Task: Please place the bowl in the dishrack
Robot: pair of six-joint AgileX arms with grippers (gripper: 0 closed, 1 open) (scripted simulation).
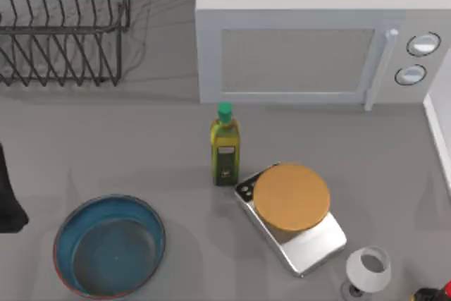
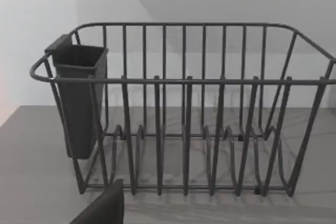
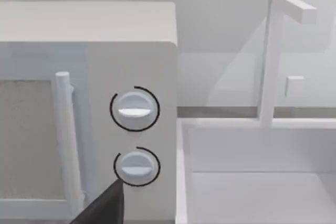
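The bowl (image 1: 109, 255), wide and glossy blue with a thin reddish rim, sits upright on the grey table at the front left. The dishrack (image 1: 63, 29), black wire with slanted tines, stands at the back left and holds nothing. In the left wrist view the dishrack (image 2: 184, 114) is seen head-on, with a dark piece of my left gripper (image 2: 102, 211) low in the picture. My left arm (image 1: 8, 199) is at the table's left edge, just left of the bowl. My right arm (image 1: 431, 292) is out of the top view.
A white microwave (image 1: 303, 47) fills the back centre and right. A green-capped oil bottle (image 1: 225, 146) stands mid-table, beside a kitchen scale carrying an orange disc (image 1: 290, 199). A white wine glass (image 1: 368, 269) is front right. A dark cutlery cup (image 2: 79, 98) hangs on the rack.
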